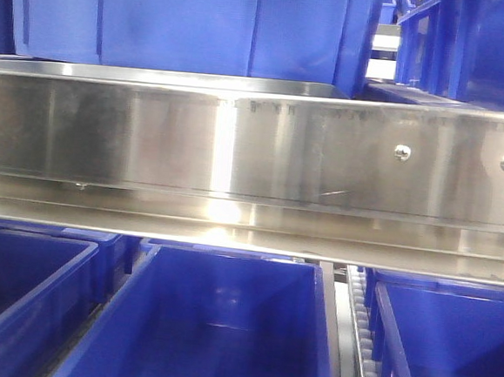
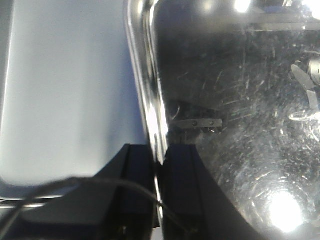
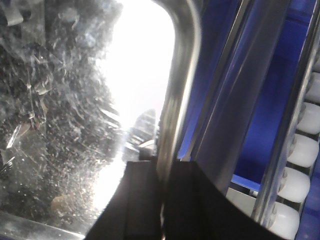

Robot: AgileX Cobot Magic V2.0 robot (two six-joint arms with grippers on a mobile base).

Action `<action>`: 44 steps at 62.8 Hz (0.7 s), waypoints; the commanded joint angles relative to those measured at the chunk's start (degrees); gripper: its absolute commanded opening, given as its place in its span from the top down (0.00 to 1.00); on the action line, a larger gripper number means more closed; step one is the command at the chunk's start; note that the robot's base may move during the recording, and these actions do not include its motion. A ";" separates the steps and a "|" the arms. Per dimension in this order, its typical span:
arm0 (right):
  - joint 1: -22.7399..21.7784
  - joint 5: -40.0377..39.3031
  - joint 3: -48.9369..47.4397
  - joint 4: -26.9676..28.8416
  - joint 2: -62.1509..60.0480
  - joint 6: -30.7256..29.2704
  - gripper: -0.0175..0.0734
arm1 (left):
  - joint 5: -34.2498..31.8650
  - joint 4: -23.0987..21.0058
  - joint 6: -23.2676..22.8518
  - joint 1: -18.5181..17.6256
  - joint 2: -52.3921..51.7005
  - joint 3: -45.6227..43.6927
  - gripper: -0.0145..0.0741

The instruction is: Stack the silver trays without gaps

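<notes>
Pinching the left rim of the tray [image 2: 240, 125], the left gripper [image 2: 159, 160] has its two black fingers nearly together, one on each side of the thin edge. The right gripper [image 3: 162, 175] clamps the right rim the same way (glare hides much of the tray's floor there). From the front, the tray shows only at the top edge of the view, above the long steel rail [image 1: 238, 144] and the near blue bins [image 1: 215, 325].

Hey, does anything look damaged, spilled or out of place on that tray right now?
Nothing looks spilled or askew. The silver tray has a heavily scratched, scuffed bottom in both wrist views, likely ordinary wear. The left gripper and right gripper each straddle its rim.
</notes>
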 commanded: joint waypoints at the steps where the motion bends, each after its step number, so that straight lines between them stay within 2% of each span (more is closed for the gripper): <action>1: -0.14 -2.60 -2.32 -2.41 -2.62 -1.26 0.74 | 2.98 2.85 1.74 -0.05 -1.79 -1.40 0.89; 44: -0.15 -3.47 -2.32 -1.68 -2.60 -1.26 0.74 | 2.02 2.58 2.28 -0.05 -1.52 -1.40 0.89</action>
